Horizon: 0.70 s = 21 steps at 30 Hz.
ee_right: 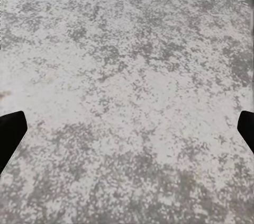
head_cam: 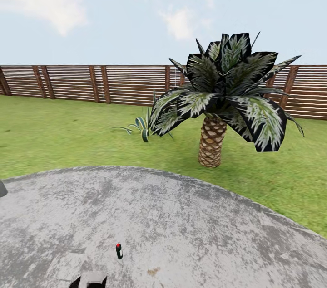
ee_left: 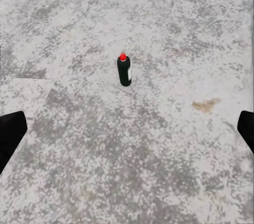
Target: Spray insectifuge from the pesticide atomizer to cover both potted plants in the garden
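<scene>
Grey patio [head_cam: 190, 215], upright labelled atomizer [ee_left: 124, 70]

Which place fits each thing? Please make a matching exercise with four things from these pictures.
Things:
1. spray bottle
2. palm tree
3. wooden fence
4. striped agave

Places:
A. along the far edge of the lawn
B. upright on the grey paved patio
C. on the grass, right of the agave
D. on the grass, left of the palm trunk

Pairs: 1-B, 2-C, 3-A, 4-D

Bright even daylight, no hard shadows; renders soft, slightly blurry w/ low-res textures
</scene>
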{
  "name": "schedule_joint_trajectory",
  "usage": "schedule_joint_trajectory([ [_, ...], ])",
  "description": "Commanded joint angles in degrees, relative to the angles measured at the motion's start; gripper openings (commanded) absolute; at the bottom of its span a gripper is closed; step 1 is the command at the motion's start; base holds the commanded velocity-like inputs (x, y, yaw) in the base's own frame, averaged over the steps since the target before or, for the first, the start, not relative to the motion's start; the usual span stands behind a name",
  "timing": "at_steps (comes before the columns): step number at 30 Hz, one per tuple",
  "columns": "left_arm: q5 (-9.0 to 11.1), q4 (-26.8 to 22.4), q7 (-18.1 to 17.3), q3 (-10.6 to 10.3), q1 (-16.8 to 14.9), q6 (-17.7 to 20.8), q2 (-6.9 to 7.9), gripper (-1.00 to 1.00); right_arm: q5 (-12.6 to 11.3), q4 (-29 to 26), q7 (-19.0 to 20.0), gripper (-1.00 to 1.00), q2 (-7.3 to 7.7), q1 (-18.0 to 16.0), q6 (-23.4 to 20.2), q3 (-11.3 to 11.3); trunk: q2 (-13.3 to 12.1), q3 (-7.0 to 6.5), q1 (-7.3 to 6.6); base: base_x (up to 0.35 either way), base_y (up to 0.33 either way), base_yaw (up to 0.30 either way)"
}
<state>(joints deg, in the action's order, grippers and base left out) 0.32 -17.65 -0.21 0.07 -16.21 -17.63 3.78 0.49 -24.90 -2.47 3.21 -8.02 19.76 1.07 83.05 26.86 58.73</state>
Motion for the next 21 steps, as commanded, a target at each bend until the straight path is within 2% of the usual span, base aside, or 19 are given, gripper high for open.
schedule_joint_trajectory([
  [1, 0.0, 0.4, 0.0, 0.0, -2.5, 0.0, -0.04, 1.00, 0.0, -1.3, -0.2, 1.00, 0.02, -0.3, 0.1, 0.1, 0.0, 0.07, 0.00, 0.000, 0.000, 0.000],
  [4, 0.0, 0.8, -0.1, 0.0, -7.0, 1.9, -0.06, 1.00, 0.0, -6.0, -0.2, 1.00, 0.04, -1.8, 0.1, 0.1, 0.0, 0.07, 0.00, 0.000, 0.000, 0.000],
  [6, 0.0, 0.7, -0.2, 0.0, -8.3, 3.8, -0.12, 1.00, 0.1, -8.2, -0.2, 1.00, 0.04, -2.7, 0.0, 0.1, 0.0, 0.07, 0.00, 0.000, 0.000, 0.000],
  [10, 0.0, 0.1, -0.4, -0.2, -9.7, 6.1, -0.15, 1.00, 0.1, -10.7, -0.3, 1.00, 0.01, -5.3, -0.1, 0.1, 0.0, 0.07, 0.00, 0.000, 0.000, 0.000],
  [15, 0.1, -0.1, -0.4, -0.1, -12.1, 7.0, 0.24, 1.00, 0.0, -11.3, -0.2, 1.00, -0.04, -9.5, -0.2, 0.1, 0.0, 0.07, 0.00, 0.000, 0.000, 0.000],
  [21, -0.2, -0.1, -0.4, -0.1, -12.5, 6.5, 0.25, 1.00, -0.1, -11.5, 0.2, 1.00, -0.27, -11.1, -0.3, -0.1, 0.0, 0.07, 0.00, 0.000, 0.000, 0.000],
])
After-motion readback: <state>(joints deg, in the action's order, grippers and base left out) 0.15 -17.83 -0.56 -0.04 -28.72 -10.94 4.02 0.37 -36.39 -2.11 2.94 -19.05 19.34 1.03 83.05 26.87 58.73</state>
